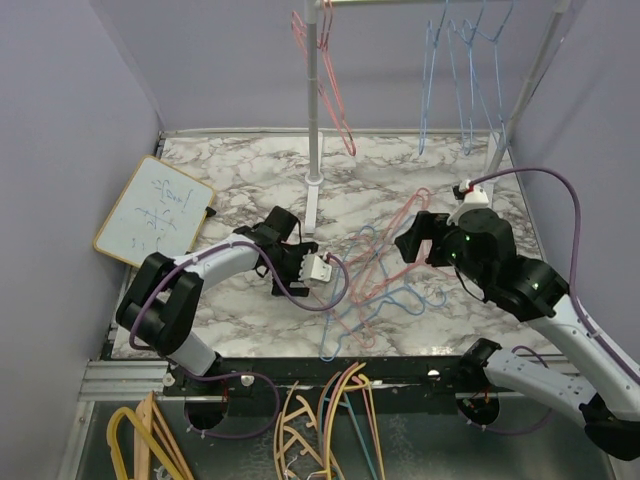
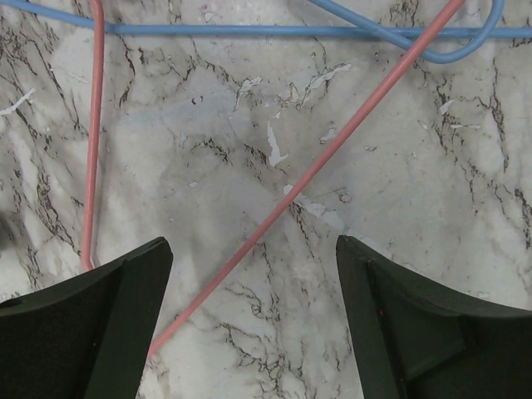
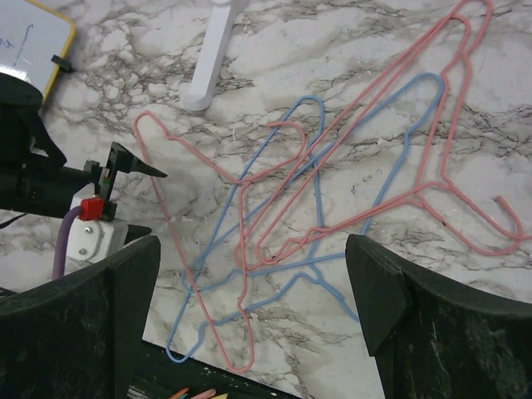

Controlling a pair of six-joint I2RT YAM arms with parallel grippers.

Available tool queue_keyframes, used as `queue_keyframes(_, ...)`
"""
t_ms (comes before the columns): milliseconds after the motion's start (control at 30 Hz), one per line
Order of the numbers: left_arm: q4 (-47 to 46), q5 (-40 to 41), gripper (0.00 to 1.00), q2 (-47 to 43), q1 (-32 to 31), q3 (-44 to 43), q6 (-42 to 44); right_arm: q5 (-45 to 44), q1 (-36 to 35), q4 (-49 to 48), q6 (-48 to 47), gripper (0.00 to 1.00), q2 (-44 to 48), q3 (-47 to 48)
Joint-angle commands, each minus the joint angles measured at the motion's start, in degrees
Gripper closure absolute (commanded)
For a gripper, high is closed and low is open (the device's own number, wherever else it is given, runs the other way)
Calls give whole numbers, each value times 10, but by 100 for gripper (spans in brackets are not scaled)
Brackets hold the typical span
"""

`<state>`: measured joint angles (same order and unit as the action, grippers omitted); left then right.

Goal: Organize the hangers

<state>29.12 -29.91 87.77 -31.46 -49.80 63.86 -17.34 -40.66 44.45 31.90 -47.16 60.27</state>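
A tangle of thin wire hangers [image 1: 375, 280], pink [image 3: 391, 79] and light blue [image 3: 319, 166], lies flat on the marble table near its front edge. More pink hangers [image 1: 335, 95] and blue hangers [image 1: 465, 70] hang from the rail at the back. My left gripper [image 1: 328, 268] is low at the pile's left edge. It [image 2: 253, 245] is open, with one pink wire [image 2: 332, 150] running slantwise on the table between its fingers. My right gripper [image 1: 410, 240] hovers open above the pile's right side, holding nothing [image 3: 251, 245].
The rack's white post and foot [image 1: 313, 195] stand just behind the pile. A small whiteboard [image 1: 155, 210] leans at the left wall. Thick yellow and orange hangers [image 1: 320, 430] lie below the table's front edge. A slanted rack leg [image 1: 520, 100] rises at the back right.
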Motion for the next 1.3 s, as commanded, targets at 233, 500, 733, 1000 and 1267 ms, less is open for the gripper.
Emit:
queue_keyframes(233,-19,-5,31,45,-26,-5,27,43,-3,-34,33,9,25,-37)
queue_keyframes(500,-15,-15,99,58,-44,-10,5,91,-3,-60,63,10,17,-90)
queue_keyframes(733,18,-11,100,42,-57,-13,29,130,-3,-119,80,10,-14,-164)
queue_keyframes(1000,114,-16,100,-6,-64,-56,49,149,-3,-201,71,9,-70,-219)
queue_keyframes(1267,166,-21,100,-33,-72,-97,27,196,-3,-299,64,9,-162,-261)
